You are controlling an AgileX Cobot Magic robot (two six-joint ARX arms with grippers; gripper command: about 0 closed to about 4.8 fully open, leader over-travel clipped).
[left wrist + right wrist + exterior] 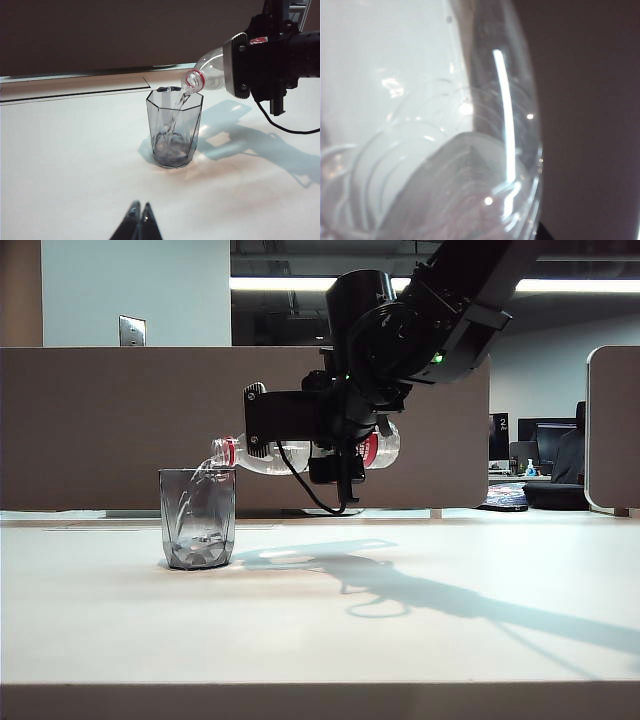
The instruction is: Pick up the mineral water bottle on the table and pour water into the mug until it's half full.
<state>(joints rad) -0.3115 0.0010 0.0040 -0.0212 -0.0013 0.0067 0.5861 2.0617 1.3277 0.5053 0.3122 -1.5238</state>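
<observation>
My right gripper [272,438] is shut on the mineral water bottle [278,457], holding it almost level above the table [420,640] with its red-ringed neck [226,452] at the mug's rim. A thin stream of water [203,483] falls into the smoky-grey mug [197,519], which stands upright with a shallow pool at its bottom [172,150]. The left wrist view shows the mug [174,131], the bottle neck [198,79] and the right gripper [236,70] from the side. Clear bottle plastic [445,125] fills the right wrist view, hiding the fingers. My left gripper [140,207] is shut and empty, well short of the mug.
A brown partition [100,420] runs along the back of the table. A black cable [310,495] loops down from the right gripper. The arm's shadow [430,595] lies across the white top to the right of the mug. The brownish front edge [320,702] is near the camera.
</observation>
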